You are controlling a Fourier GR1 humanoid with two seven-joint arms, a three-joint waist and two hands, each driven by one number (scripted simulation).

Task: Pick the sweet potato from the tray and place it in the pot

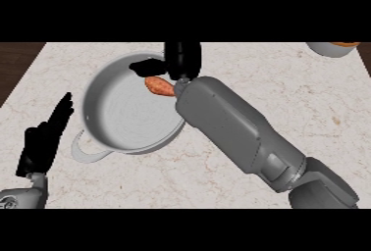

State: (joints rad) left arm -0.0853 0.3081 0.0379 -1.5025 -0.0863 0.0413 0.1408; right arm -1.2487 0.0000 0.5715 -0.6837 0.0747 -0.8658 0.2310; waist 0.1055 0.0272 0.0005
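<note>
The left hand (pixel 45 137) rests open at the lower left, fingers straight. Beyond it, the right hand (pixel 177 61) is open above the potato (pixel 159 86) in the pot, its long axis slanting upper-left to lower-right.

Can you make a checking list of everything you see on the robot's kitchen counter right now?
Surface: pale marble counter, with dark wood showing past its left edge.
Job's things: the sweet potato is in the grey pot, toward its right side. No tray is in view.
Clutter: a small bowl with something orange inside, cut off at the far right corner.
Hands: right hand open above the pot; left hand open and resting at the left, fingers up.
Cables: nothing seen.
Surroundings: nothing seen beyond the counter and the wood.
</note>
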